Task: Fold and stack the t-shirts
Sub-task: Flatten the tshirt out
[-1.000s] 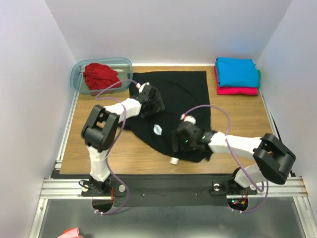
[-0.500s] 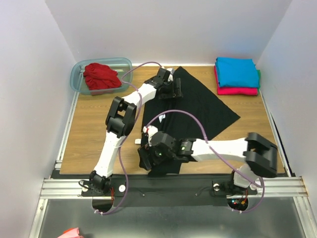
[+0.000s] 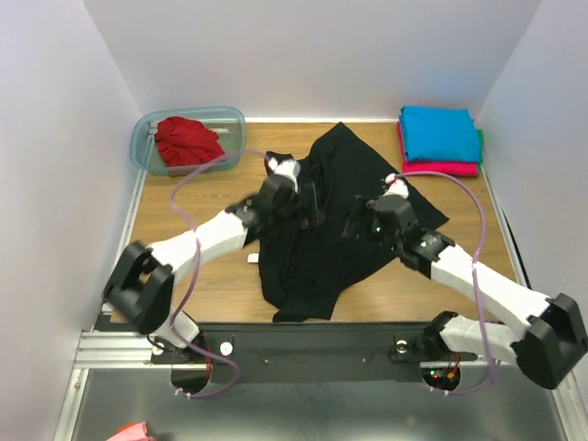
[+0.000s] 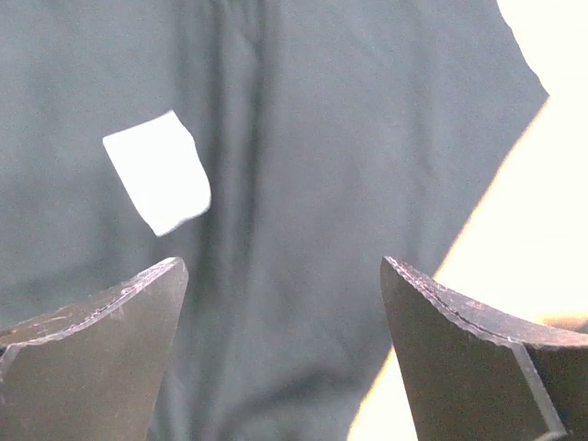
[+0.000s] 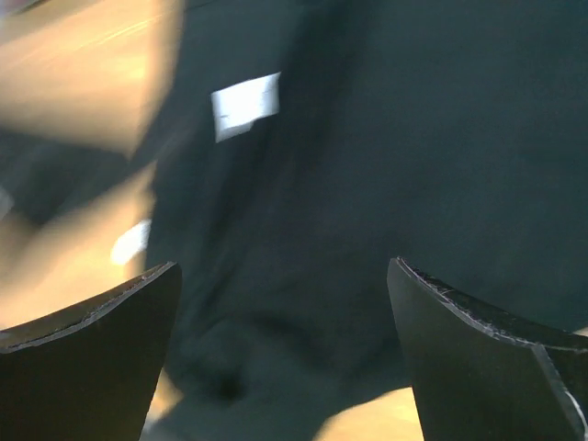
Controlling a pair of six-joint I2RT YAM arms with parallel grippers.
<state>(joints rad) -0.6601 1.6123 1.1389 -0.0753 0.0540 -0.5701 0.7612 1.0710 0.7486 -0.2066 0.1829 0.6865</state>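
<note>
While both arms hang over the black t-shirt, rumpled in the middle of the table, the left gripper has its jaws wide apart with nothing between them; the right gripper is spread equally wide and empty; the red t-shirt sits in the tub; the turquoise t-shirt lies folded on the magenta t-shirt, far right.

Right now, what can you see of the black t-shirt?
The black t-shirt lies loosely spread and rumpled, skewed diagonally on the wooden table. It is soft matte cloth with a white tag showing. Both the left gripper and right gripper hover open above it, gripping nothing.
</note>
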